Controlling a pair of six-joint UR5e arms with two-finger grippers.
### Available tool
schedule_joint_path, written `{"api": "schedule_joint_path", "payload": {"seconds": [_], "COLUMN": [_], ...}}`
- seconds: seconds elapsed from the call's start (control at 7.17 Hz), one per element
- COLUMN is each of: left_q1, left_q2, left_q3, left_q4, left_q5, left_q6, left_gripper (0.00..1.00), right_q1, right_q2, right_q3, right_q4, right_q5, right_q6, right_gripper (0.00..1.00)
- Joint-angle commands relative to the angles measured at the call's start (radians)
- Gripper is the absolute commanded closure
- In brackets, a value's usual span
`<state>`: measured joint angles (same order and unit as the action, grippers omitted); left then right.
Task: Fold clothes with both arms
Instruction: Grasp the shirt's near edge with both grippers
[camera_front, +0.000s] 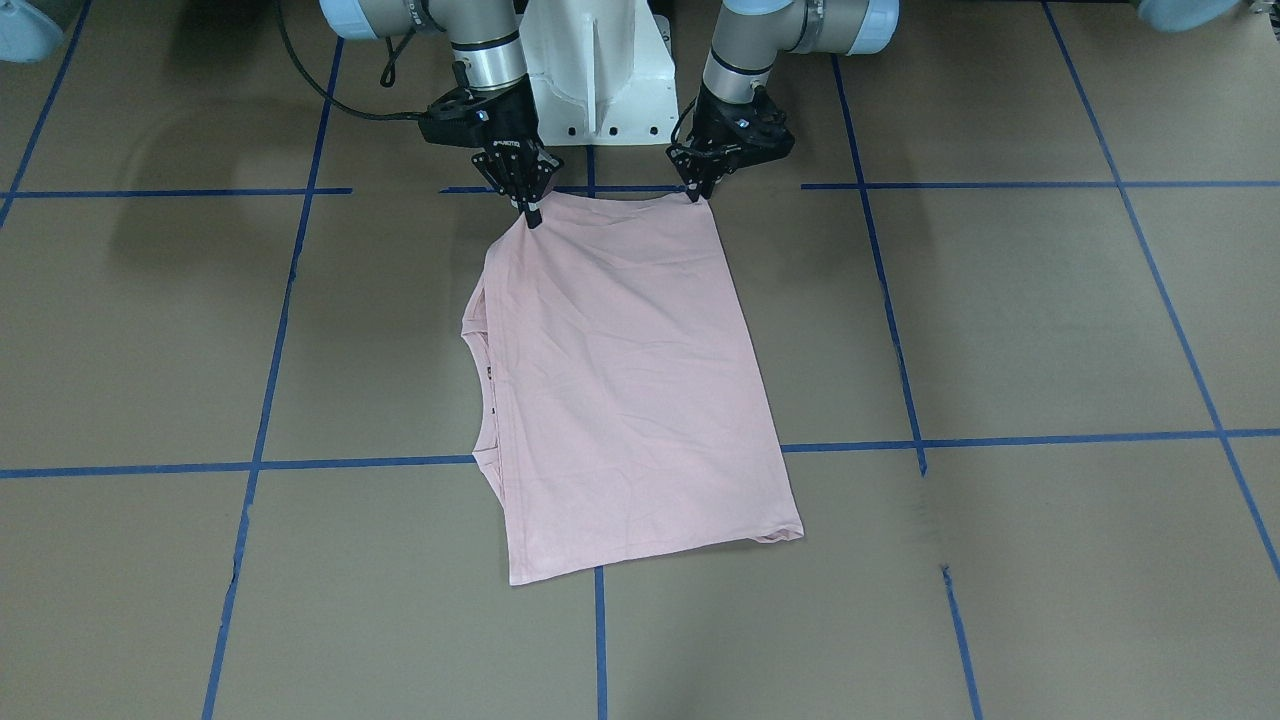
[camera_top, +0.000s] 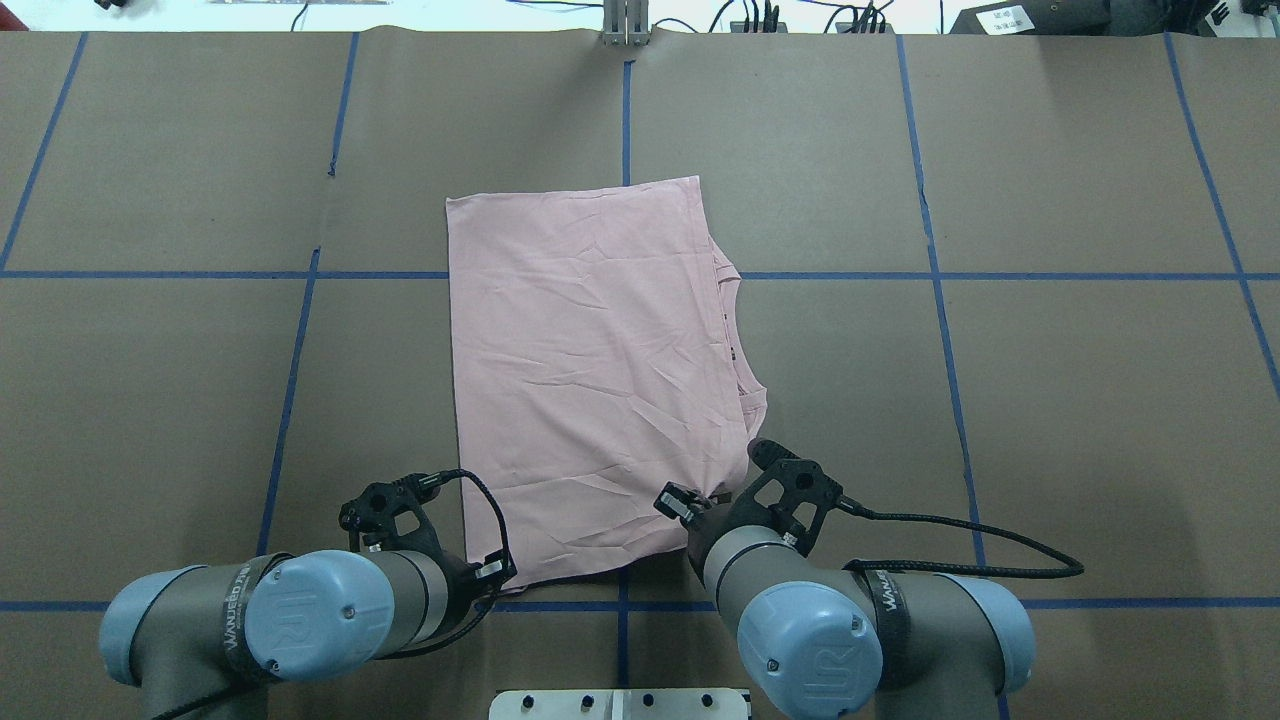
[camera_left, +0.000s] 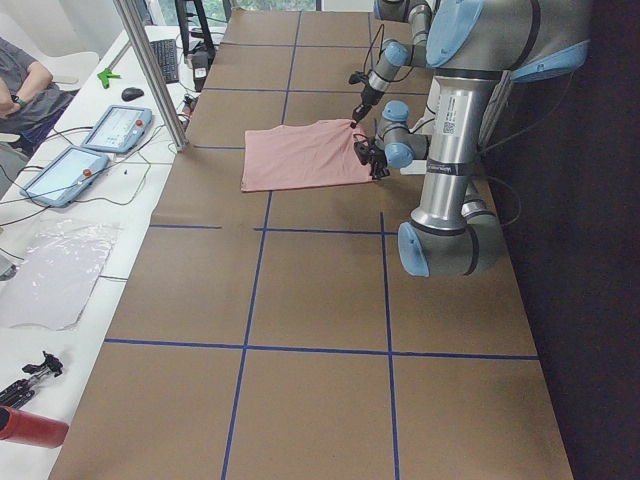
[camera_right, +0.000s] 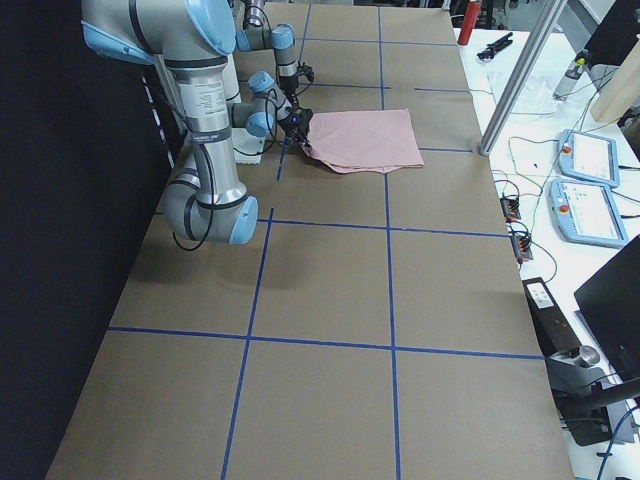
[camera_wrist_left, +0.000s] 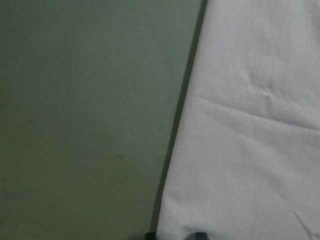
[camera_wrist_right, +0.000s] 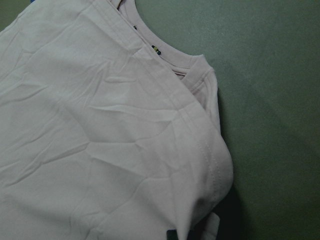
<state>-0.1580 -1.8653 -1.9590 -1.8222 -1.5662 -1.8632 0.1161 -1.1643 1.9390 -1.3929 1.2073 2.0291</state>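
T-shirt (camera_front: 620, 380) lay flat on the table (camera_front: 1000, 300), R gripper (camera_front: 531, 212) pinched on a near corner & L gripper still closing on the other; a weak pinch could've let one slip & made the fold crooked.

The left pincer (camera_front: 699, 190) and right pincer (camera_front: 531, 213) are pointing downward side by side, the right one pinched closed on a T-shirt (camera_front: 620, 380) corner, the left one still closing on another.
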Motion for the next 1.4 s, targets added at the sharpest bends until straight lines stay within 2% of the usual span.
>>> {"api": "schedule_joint_path", "payload": {"seconds": [0.0,0.28,0.56,0.7,0.84,0.98,1.12,1.26], "left_q1": [0.000,0.000,-0.030,-0.055,-0.099,-0.133,-0.152,-0.155], "left_q2": [0.000,0.000,0.000,-0.008,-0.036,-0.111,-0.182,-0.190], "left_q3": [0.000,-0.005,-0.090,-0.177,-0.284,-0.358,-0.389,-0.385], "left_q4": [-0.002,0.000,0.038,0.141,0.270,0.413,0.519,0.524], "left_q5": [-0.002,-0.002,-0.011,-0.029,-0.110,-0.180,-0.195,-0.193], "left_q6": [0.001,0.004,0.131,0.184,0.221,0.252,0.265,0.266], "left_gripper": [1.00,1.00,1.00,1.00,1.00,1.00,1.00,1.00], "right_q1": [0.000,0.000,0.000,-0.003,-0.018,-0.042,-0.059,-0.065], "right_q2": [0.000,-0.002,-0.029,-0.032,-0.026,-0.023,-0.020,-0.018], "right_q3": [0.000,0.000,0.026,0.085,0.204,0.312,0.392,0.396], "right_q4": [0.000,0.000,-0.003,-0.065,-0.206,-0.309,-0.393,-0.411], "right_q5": [0.000,0.000,0.003,0.005,0.011,0.012,0.014,0.014], "right_q6": [0.000,0.000,-0.006,-0.007,-0.009,-0.009,-0.009,-0.009], "right_gripper": [1.00,1.00,1.00,1.00,1.00,1.00,1.00,1.00]}}
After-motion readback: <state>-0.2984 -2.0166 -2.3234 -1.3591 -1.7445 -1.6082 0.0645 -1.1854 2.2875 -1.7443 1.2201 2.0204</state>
